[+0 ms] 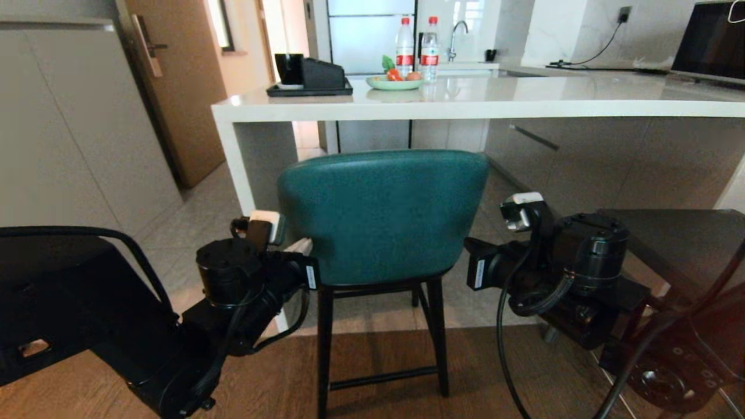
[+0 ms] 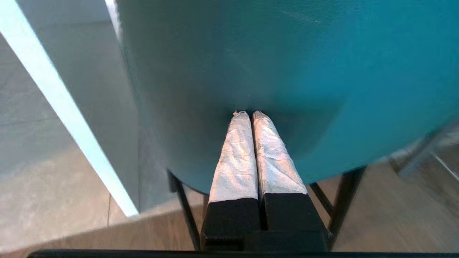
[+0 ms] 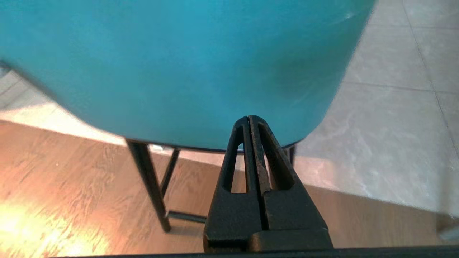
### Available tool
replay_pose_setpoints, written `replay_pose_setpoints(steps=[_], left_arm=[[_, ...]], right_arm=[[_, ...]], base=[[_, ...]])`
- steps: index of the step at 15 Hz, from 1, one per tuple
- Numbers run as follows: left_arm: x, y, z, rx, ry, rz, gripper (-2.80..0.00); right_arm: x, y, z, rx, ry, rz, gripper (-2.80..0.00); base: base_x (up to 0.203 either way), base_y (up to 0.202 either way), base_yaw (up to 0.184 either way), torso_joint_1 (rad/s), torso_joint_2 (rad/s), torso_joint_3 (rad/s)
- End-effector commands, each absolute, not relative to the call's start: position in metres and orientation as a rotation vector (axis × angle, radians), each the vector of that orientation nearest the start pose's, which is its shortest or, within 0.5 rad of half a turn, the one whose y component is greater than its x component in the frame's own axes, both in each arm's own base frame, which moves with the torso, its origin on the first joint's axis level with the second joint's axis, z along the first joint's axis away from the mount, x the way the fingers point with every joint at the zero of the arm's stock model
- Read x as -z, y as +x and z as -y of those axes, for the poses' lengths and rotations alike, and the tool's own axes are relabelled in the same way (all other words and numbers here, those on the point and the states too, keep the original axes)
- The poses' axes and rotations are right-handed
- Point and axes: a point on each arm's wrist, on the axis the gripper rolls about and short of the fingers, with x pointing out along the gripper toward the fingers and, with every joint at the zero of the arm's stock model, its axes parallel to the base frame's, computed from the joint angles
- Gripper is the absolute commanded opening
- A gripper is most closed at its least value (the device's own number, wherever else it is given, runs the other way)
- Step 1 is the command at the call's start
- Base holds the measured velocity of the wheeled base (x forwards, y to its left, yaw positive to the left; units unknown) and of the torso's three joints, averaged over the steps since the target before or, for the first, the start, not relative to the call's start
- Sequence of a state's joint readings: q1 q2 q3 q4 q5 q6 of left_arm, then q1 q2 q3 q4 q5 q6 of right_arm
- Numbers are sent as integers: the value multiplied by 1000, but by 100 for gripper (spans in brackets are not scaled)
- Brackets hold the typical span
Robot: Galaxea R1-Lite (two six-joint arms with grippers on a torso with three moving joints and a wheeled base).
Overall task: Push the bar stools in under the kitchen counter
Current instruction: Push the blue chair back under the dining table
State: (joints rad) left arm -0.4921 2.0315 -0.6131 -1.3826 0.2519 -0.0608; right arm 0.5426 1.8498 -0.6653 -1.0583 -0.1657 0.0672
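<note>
My left tool (image 2: 250,116) has its two white-wrapped fingers pressed together with nothing between them, tips touching the back of the teal leather bar stool with the rounded back and thin black legs (image 1: 381,212) low on its left side; my right tool (image 3: 249,120) is likewise closed on nothing, its black tips against the same backrest low on the right. The stool stands on the wooden floor (image 1: 372,372) just before the long white speckled stone kitchen counter (image 1: 465,102), its seat not yet under the slab as far as I can judge. To push well, I think I should keep both tips level and press evenly, so the stool slides straight and does not swing toward the white slanted side panel (image 1: 236,157) on my left; low contact should keep the tall stool from tipping. A flat dark surface sits close at my right, only partly seen. Farther off on the counter, a black tray (image 1: 308,90) carries a black cup and a dark box, a pale green plate (image 1: 394,84) holds what looks like fruit and a green leaf, and two clear water bottles with red labels (image 1: 417,49) stand beside it.
</note>
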Motion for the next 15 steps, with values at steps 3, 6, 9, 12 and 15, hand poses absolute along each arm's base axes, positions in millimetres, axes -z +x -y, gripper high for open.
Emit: replay_pose_setpoints(steps=[3, 6, 9, 12, 15], left_arm=[[-104, 298, 153, 236, -50, -40, -280], [-105, 297, 152, 233, -51, -38, -280], [-108, 296, 151, 234, -53, -28, -280], [-107, 294, 150, 233, -51, -36, -280], [-109, 292, 149, 234, -52, -32, -280]], right_arm=[[-140, 277, -163, -374, 18, -135, -280], [-140, 277, -163, -374, 18, -135, -280], [-137, 279, -164, -373, 16, -141, -280], [-139, 285, -165, -364, 21, -129, -280], [-139, 290, -163, -353, 23, -125, -280]], base=[[190, 0, 3, 4, 4, 5], [187, 0, 2, 6, 1, 0], [189, 0, 1, 2, 3, 7], [189, 0, 1, 2, 4, 5], [186, 0, 1, 2, 1, 1]])
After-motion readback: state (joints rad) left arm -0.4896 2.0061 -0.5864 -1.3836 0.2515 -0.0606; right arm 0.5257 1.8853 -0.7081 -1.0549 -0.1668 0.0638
